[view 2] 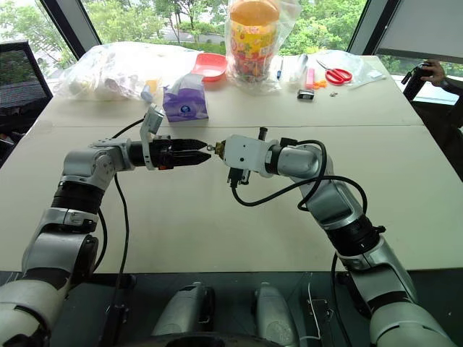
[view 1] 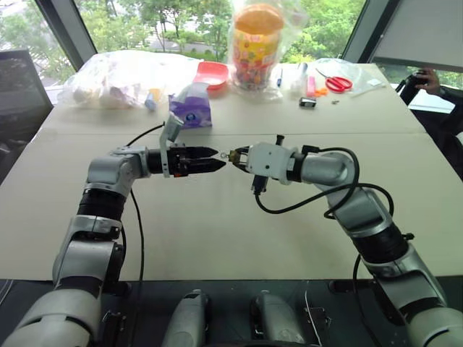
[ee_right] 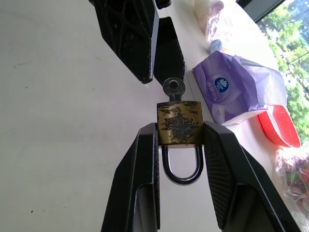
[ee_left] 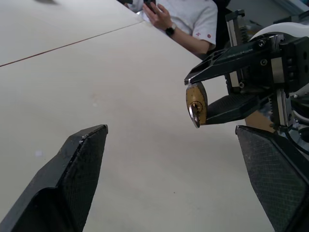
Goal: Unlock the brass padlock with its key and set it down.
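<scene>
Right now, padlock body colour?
Yellow-gold brass, scuffed dark in patches; the brass padlock shows best in the right wrist view.

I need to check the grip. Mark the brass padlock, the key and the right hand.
brass padlock (ee_right: pixel 178 123), right wrist view, on its brass body.
key (ee_right: pixel 173 89), right wrist view, on its round head.
right hand (ee_right: pixel 179 135), right wrist view, midway between its fingertips.

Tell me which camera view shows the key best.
The right wrist view: the key sticks out of the brass padlock, its round head plain, close by the left gripper. The left wrist view shows it edge-on, as a silvery sliver. In the eye views it is too small to tell.
</scene>
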